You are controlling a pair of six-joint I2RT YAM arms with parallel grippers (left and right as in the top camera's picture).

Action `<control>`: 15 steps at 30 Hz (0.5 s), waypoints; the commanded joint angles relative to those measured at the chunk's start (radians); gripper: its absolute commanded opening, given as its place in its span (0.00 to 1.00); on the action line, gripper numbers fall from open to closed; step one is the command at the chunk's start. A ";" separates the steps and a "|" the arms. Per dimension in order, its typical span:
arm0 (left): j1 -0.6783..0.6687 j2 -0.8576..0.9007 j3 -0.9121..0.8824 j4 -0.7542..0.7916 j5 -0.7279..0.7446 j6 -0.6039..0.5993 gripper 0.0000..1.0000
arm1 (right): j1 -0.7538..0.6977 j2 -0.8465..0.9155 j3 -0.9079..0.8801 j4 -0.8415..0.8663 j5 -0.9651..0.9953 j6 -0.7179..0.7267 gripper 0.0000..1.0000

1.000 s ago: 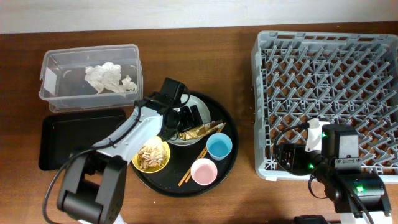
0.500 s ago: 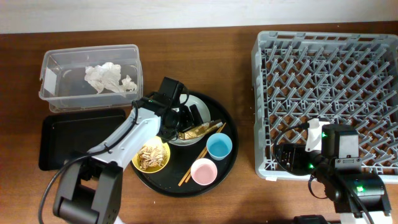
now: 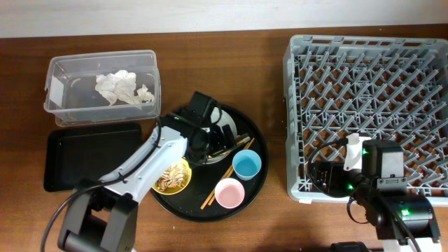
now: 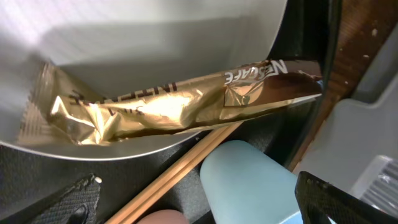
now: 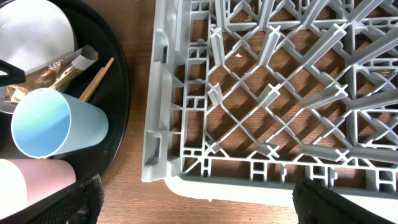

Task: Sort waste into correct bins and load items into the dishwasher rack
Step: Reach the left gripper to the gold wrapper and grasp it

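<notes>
My left gripper (image 3: pixel 218 141) hangs open and empty over the grey-green plate (image 3: pixel 198 155) on the round black tray (image 3: pixel 253 137). In the left wrist view, the gold-brown wrapper (image 4: pixel 168 106) lies across the plate's rim (image 4: pixel 155 37), just ahead of the open gripper (image 4: pixel 208 202). The chopsticks (image 4: pixel 186 165), blue cup (image 4: pixel 249 186) and pink cup (image 4: pixel 165 218) lie below it. The yellow bowl (image 3: pixel 170 176) holds food scraps. White tissue (image 3: pixel 122 87) lies in the clear box (image 3: pixel 101 87). My right gripper (image 3: pixel 320 175) is open at the rack's (image 3: pixel 371 105) front-left corner.
The shallow black tray (image 3: pixel 77 157) sits in front of the clear box. In the overhead view the blue cup (image 3: pixel 246 165) and pink cup (image 3: pixel 229 192) stand on the round tray's right side, with the chopsticks (image 3: pixel 218 185) between them and the bowl.
My left gripper has moved slightly over the plate and now covers part of the wrapper in the overhead view. The right arm has not moved.
</notes>
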 commanded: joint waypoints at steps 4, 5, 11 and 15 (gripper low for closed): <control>-0.024 0.013 -0.005 -0.005 -0.082 -0.100 0.99 | 0.006 0.000 0.019 -0.007 0.002 0.007 0.99; -0.024 0.029 -0.005 -0.004 -0.082 -0.100 0.99 | 0.006 0.000 0.019 -0.007 0.002 0.007 0.98; -0.015 0.109 -0.005 0.034 -0.144 -0.100 0.99 | 0.006 0.000 0.019 -0.007 0.002 0.008 0.98; -0.004 0.112 -0.005 0.084 -0.196 -0.099 0.98 | 0.006 0.000 0.019 -0.011 0.002 0.007 0.98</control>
